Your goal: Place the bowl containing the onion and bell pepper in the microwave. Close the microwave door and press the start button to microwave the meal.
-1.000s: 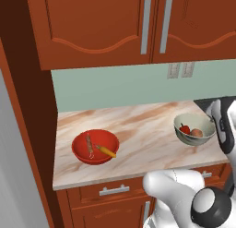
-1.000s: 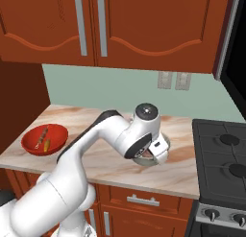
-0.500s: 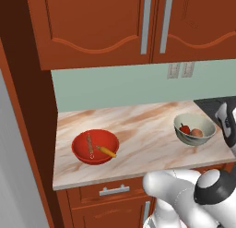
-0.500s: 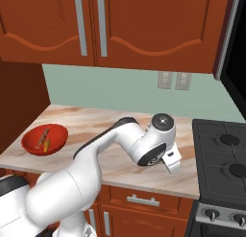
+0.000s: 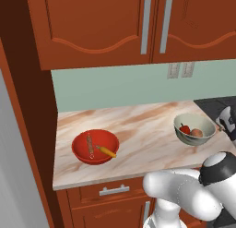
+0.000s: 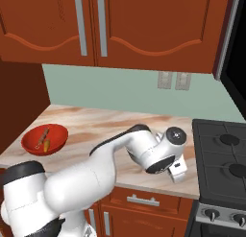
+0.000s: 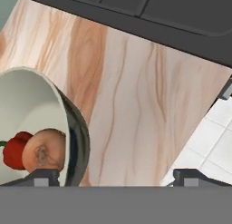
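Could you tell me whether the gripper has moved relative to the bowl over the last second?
Yes. In the right base view the gripper has swung right toward the stove; in the left base view the bowl sits uncovered.

1. No text, label, brand, number or sign can be read anywhere in these views.
2. The cupboard doors [image 5: 138, 24], the countertop [image 5: 138, 130] and the stove [image 6: 223, 159] bear no lettering.
3. The stove knobs [image 6: 214, 214] carry no markings that can be made out.
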Tool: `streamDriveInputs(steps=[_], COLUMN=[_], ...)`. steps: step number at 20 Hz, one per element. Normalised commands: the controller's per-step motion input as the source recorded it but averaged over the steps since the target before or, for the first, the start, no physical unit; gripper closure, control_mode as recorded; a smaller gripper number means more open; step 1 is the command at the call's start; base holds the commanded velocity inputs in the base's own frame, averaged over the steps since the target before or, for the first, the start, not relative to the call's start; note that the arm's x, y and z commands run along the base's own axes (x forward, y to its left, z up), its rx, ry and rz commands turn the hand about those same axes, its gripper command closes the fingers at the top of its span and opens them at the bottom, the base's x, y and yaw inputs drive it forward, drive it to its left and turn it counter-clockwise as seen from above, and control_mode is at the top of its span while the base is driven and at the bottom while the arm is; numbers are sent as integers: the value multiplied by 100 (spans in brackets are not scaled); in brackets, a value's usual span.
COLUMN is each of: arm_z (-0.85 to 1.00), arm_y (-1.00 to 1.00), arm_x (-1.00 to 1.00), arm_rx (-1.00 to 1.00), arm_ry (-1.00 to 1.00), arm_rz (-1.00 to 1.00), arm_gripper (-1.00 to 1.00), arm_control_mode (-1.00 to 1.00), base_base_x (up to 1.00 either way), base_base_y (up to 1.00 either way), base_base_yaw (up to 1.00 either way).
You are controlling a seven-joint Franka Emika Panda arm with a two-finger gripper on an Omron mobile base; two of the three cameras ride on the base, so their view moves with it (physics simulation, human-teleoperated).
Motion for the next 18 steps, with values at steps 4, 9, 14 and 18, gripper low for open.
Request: streamDriveInputs(steps=[4, 9, 14, 18], arm_z=[-24, -1, 0, -10], arm_y=[-11, 0, 1, 1], arm_x=[12, 31, 26, 25], arm_rx=[8, 7, 2, 0], arm_ry=[0, 0, 0, 0], arm_rz=[0, 0, 3, 2], arm_gripper=[-100, -100, -100, -100], arm_control_mode=[-100, -100, -100, -100], base_base_x=[0, 0, 0, 0], base_base_y=[0, 0, 0, 0], base_base_yaw=[0, 0, 0, 0])
